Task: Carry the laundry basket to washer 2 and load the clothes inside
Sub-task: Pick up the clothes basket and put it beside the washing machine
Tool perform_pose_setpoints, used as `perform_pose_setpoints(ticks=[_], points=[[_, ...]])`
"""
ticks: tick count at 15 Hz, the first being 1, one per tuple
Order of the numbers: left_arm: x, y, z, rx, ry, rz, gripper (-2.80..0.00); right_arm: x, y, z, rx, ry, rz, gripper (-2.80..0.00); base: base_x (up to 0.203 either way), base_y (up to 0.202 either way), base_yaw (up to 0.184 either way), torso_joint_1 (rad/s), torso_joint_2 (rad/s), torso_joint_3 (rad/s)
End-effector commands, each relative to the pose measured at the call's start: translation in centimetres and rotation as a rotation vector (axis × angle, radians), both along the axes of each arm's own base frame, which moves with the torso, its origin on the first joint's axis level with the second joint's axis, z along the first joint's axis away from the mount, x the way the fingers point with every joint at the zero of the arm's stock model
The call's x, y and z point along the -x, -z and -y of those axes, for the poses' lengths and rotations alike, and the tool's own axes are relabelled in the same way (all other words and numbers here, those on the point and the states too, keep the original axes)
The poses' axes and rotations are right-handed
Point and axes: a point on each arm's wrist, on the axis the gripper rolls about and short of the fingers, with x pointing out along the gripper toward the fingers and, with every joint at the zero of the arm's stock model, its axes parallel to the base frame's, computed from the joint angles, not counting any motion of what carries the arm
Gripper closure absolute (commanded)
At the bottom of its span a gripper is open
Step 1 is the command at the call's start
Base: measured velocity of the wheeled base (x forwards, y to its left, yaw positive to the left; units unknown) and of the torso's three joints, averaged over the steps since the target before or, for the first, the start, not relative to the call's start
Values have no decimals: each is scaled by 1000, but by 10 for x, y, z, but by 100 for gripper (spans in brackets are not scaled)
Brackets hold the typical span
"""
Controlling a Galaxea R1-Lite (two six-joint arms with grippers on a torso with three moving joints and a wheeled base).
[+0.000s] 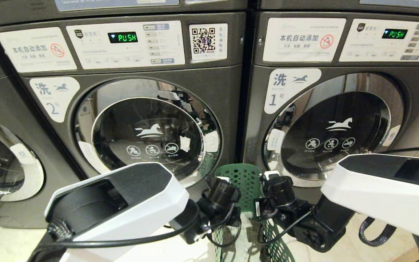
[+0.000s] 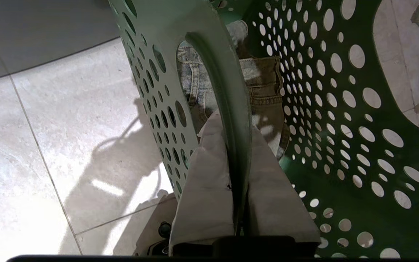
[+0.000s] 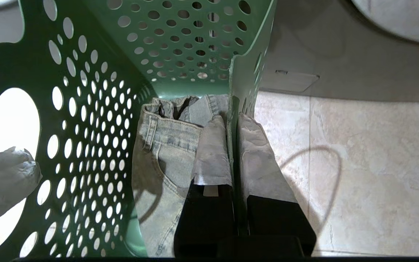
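Together, the left tool and right tool clench opposite walls of the laundry basket holding the clothes.

the laundry basket is dark green, and its walls have a regular pattern of round holes. the clothes inside the laundry basket are faded grey-blue denim with lighter stitched seams. the fingers of the right gripper at the laundry basket's rim have a pale grey cover over black bodies, and the fingers of the left gripper have the same pale grey. behind the laundry basket, washer 2 is dark grey with a chrome ring around dark glass, a white horse mark and a green "push" display. the floor beside the laundry basket is beige tile with thin grey lines.
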Motion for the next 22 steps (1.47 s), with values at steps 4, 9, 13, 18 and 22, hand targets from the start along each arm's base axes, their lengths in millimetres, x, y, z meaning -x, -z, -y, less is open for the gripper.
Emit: perform_pose_setpoints(ticks=[4,9,13,18,22], points=[[-1,2,3,4,-1,2,0,-1,0,1,-2,5,3,0,0,0,0,5,1,-200],[-2,3,3,3,0,2,0,-1,2,1,1,6,-1,0,0,0,0,4,2,-197],[-2,3,5,5,2,5,0,-1,2,2,2,6,-3,0,0,0,0,5,1,-200],[-2,3,4,4,2,4,0,-1,2,1,-5,6,8,0,0,0,0,0,4,-197],[-2,3,5,5,2,5,0,-1,4,1,-4,6,8,0,0,0,0,1,3,-195]])
